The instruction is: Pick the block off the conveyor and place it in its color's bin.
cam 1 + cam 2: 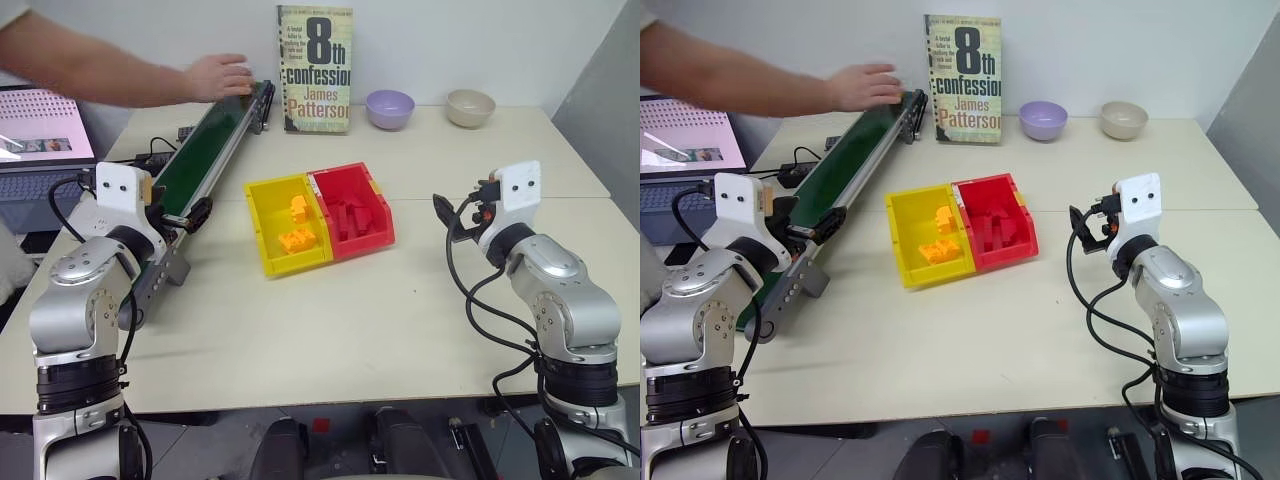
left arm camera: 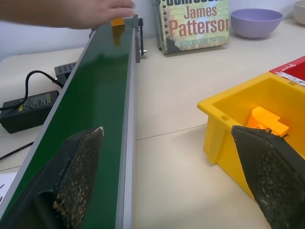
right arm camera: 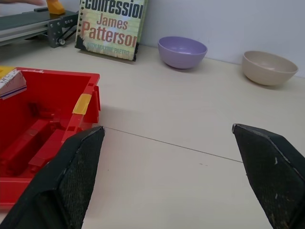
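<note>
Head views, person: a hand [image 1: 215,77] reaches over the far end of the conveyor [image 1: 205,150], apparently setting the block down there so the belt can carry it toward the robot.
Head views, bins: the yellow bin [image 1: 262,225] and its joined red bin [image 1: 377,200] sit mid-table between the two arms, just beside the belt's near end; a short carry for either arm, I judge. Yellow pieces already lie in the yellow one, dark red in the red.
Head views, left gripper [image 1: 190,215]: held level at the near end of the belt, likely posted to meet the block on arrival.
Head views, right gripper [image 1: 1085,228]: parked over bare table [image 1: 400,310], well apart from the belt.
Left wrist view, block [image 2: 117,21]: yellow-orange, on the belt's far end, touching or just under the person's fingers; cannot tell which.
Left wrist view, fingers [image 2: 78,171]: spread wide, empty, one over the belt and the other in front of the yellow bin.
Right wrist view, fingers [image 3: 76,171]: spread wide, empty, red bin to one side.
Right wrist view, backdrop: book [image 3: 110,26], purple bowl [image 3: 182,51], beige bowl [image 3: 269,67]; bystanders to the task.
Stage: pick not yet begun.
</note>
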Tool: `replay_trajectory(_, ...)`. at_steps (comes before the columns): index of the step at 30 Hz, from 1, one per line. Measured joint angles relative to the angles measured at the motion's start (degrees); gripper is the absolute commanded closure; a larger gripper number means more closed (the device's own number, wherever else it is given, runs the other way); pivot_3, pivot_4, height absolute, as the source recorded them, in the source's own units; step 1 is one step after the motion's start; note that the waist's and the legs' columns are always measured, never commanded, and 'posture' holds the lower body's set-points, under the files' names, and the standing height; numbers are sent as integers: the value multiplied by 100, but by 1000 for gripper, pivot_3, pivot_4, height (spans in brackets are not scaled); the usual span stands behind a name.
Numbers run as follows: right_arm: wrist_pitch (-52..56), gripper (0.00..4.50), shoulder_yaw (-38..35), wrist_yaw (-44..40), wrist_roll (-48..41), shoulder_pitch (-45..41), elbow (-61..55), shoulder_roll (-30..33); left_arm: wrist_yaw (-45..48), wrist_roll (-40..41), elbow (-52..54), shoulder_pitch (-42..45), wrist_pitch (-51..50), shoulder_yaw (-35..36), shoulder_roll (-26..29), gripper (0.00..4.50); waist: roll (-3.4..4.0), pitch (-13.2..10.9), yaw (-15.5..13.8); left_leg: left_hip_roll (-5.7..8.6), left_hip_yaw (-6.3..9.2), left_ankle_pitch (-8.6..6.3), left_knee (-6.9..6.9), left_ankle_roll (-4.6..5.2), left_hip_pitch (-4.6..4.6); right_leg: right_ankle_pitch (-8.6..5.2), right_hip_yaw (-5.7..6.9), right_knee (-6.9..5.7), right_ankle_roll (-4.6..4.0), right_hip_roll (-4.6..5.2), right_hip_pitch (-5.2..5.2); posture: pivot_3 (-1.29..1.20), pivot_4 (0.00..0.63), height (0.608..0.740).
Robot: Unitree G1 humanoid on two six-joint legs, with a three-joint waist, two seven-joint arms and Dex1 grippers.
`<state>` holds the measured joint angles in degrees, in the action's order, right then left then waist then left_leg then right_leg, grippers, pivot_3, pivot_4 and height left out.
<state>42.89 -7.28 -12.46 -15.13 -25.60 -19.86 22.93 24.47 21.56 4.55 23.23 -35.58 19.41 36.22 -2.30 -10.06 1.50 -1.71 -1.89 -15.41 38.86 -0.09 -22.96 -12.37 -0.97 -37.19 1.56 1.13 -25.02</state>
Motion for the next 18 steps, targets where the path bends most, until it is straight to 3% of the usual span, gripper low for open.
replay_trajectory(10, -8, 0, 24, -236, 6, -7, 0, 142, -226, 47, -23, 10, 80, 240, -121, 18, 0, 0, -1, -1, -1, 0, 0, 0, 0, 0, 0, 1, 0, 0, 0, 0, 150, 740)
replay_trajectory(13, -125, 0, 58, -587, -77, -159, 48, 229, -348, 105, -65, -5, 121, 472, -170, 18, 0, 0, 3, -1, 0, 0, 0, 0, 1, 0, 1, 0, 0, 0, 0, 0, 150, 740)
replay_trajectory(18, -252, 0, 292, -1881, -890, -882, 159, 305, -409, 127, -300, 4, 364, 562, -274, 18, 1, 0, 11, -6, 6, 0, 0, 0, 4, 0, 7, -1, 0, -6, 2, 0, 150, 740)
